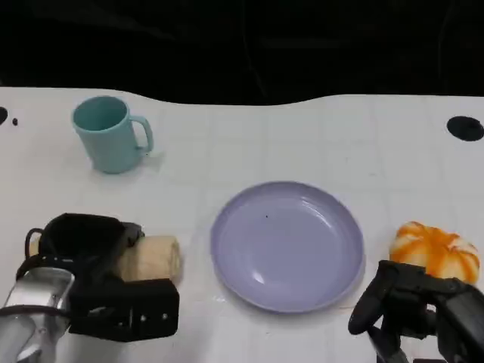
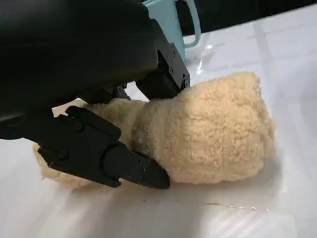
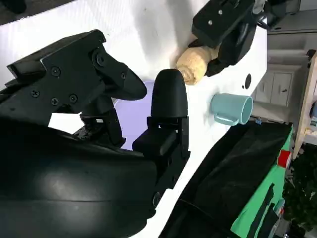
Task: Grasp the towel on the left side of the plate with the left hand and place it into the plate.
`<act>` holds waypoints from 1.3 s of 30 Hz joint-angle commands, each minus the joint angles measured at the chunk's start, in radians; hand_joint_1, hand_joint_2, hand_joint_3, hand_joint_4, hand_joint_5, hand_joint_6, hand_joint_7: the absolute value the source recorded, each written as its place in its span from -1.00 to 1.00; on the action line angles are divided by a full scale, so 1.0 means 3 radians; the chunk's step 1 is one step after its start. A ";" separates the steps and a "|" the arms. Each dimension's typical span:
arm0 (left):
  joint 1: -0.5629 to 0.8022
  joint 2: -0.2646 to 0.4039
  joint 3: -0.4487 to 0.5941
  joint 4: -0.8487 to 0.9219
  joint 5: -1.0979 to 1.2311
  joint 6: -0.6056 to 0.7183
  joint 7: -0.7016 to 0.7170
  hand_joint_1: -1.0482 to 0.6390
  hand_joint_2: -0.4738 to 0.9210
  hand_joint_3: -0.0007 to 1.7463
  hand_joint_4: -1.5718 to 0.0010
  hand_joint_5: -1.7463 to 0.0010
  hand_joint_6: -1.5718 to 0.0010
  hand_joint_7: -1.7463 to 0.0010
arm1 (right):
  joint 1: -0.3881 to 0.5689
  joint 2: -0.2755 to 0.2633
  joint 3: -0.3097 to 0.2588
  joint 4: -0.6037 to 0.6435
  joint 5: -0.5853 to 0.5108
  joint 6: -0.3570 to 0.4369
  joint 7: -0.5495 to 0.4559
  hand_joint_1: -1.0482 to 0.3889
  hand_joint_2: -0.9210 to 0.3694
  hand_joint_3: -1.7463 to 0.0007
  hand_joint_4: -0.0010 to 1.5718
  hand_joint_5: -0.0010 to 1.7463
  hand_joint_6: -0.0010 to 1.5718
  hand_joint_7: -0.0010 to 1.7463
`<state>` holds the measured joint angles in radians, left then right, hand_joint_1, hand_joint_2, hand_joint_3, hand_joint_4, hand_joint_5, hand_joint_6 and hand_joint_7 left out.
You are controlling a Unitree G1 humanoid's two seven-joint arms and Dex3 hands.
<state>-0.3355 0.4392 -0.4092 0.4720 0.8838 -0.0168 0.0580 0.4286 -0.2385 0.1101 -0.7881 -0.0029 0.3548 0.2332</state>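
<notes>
Presently your left hand (image 1: 98, 280) is closing on the rolled towel (image 1: 155, 257) on the white table (image 1: 302, 136); beyond its far edge hangs black cloth (image 1: 242, 45).

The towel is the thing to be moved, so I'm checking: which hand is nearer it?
Left. The left hand is on the towel; the right hand is to the right of the plate.

towel (image 1: 155, 257) cream | plate (image 1: 287, 246) lavender | mug (image 1: 108, 134) teal | pumpkin (image 1: 436, 252) orange-white striped
</notes>
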 commanded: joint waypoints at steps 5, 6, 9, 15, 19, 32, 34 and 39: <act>0.0146 0.0053 0.0061 0.0084 -0.0147 -0.0240 0.0636 0.01 0.98 -0.74 -0.05 -1.00 0.25 -0.99 | 0.0009 -0.0022 -0.0029 -0.0039 0.0015 0.0007 -0.0001 0.36 -0.47 -0.22 -0.06 0.93 -0.15 0.57; 0.0155 0.0061 0.0060 0.0054 -0.0141 -0.0236 0.0659 0.01 0.98 -0.74 -0.05 -1.00 0.26 -1.00 | 0.0008 -0.0022 -0.0024 -0.0043 0.0012 0.0015 -0.0002 0.35 -0.47 -0.21 -0.06 0.93 -0.15 0.57; 0.0209 0.0068 0.0101 -0.0063 -0.0157 -0.0261 0.0764 0.00 0.97 -0.74 -0.04 -1.00 0.26 -1.00 | 0.0011 -0.0019 -0.0013 -0.0054 0.0009 0.0028 -0.0006 0.35 -0.47 -0.21 -0.06 0.94 -0.15 0.57; 0.0320 0.0026 0.0278 -0.0457 -0.0293 -0.0164 0.0745 0.02 0.93 -0.73 -0.09 -1.00 0.22 -1.00 | 0.0017 -0.0030 -0.0014 -0.0092 0.0002 0.0076 -0.0001 0.35 -0.48 -0.20 -0.07 0.93 -0.15 0.57; 0.0391 -0.0028 0.0392 -0.0859 -0.0425 -0.0013 0.0545 0.03 0.91 -0.72 -0.10 -1.00 0.26 -1.00 | 0.0010 -0.0033 -0.0028 -0.0095 0.0019 0.0091 0.0011 0.35 -0.49 -0.19 -0.07 0.92 -0.15 0.57; 0.0335 -0.0480 0.0277 -0.1845 -0.0421 0.0361 0.0040 0.00 0.33 0.19 -0.19 -1.00 0.15 -1.00 | -0.0002 -0.0036 -0.0010 -0.0120 0.0012 0.0143 0.0014 0.35 -0.50 -0.18 -0.07 0.92 -0.15 0.56; 0.0259 -0.0579 0.0202 -0.1852 -0.0390 0.0402 -0.0029 -0.01 0.33 0.19 -0.20 -1.00 0.15 -1.00 | 0.0001 -0.0039 0.0003 -0.0118 -0.0002 0.0128 0.0012 0.35 -0.50 -0.18 -0.07 0.92 -0.15 0.56; 0.0061 -0.0734 0.0032 -0.1781 -0.0238 0.0544 -0.0220 -0.02 0.35 0.14 -0.17 -1.00 0.15 -0.97 | 0.0011 -0.0030 0.0021 -0.0131 -0.0006 0.0139 0.0004 0.34 -0.49 -0.19 -0.07 0.92 -0.15 0.56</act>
<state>-0.2785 0.2312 -0.3823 -0.0647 0.7858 0.1159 0.0283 0.4278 -0.2393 0.1150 -0.8132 -0.0044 0.3896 0.2354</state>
